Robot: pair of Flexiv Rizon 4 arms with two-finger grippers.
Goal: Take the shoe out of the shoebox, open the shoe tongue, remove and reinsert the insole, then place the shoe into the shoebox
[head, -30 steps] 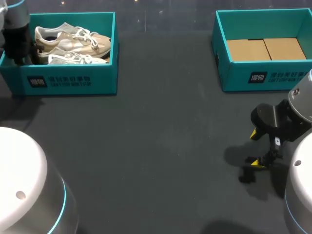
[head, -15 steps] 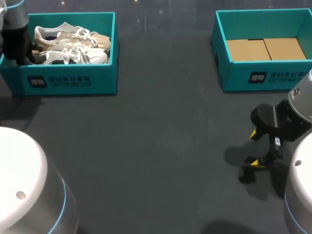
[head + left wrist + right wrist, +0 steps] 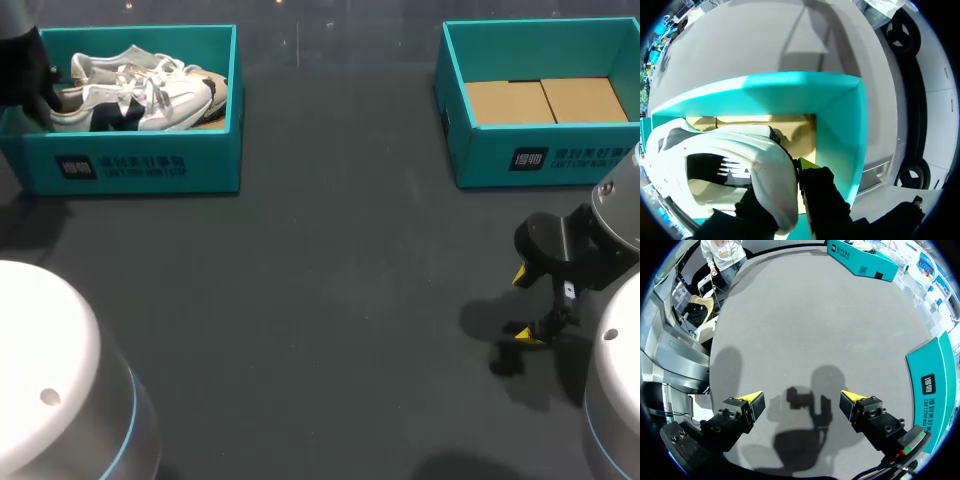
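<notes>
A white shoe (image 3: 130, 105) with a dark side mark hangs tilted, its heel raised in the left teal shoebox (image 3: 150, 170), with my left gripper (image 3: 52, 100) at the heel. In the left wrist view the gripper (image 3: 790, 185) is shut on the heel collar of the shoe (image 3: 730, 165), one finger inside and one outside. A second, paler shoe (image 3: 150, 65) lies behind it in the box. My right gripper (image 3: 525, 305) stands open above the dark table, nothing between its fingers (image 3: 752, 401).
A second teal box (image 3: 540, 160) with a bare cardboard floor stands at the back right, beside my right gripper (image 3: 801, 400); its wall (image 3: 935, 380) shows in the right wrist view. Dark table (image 3: 330, 300) stretches between the two boxes.
My left gripper has shut on the white shoe's heel and pulled it up and to the left, so the shoe now covers more of the paler one. The right arm has not moved.
</notes>
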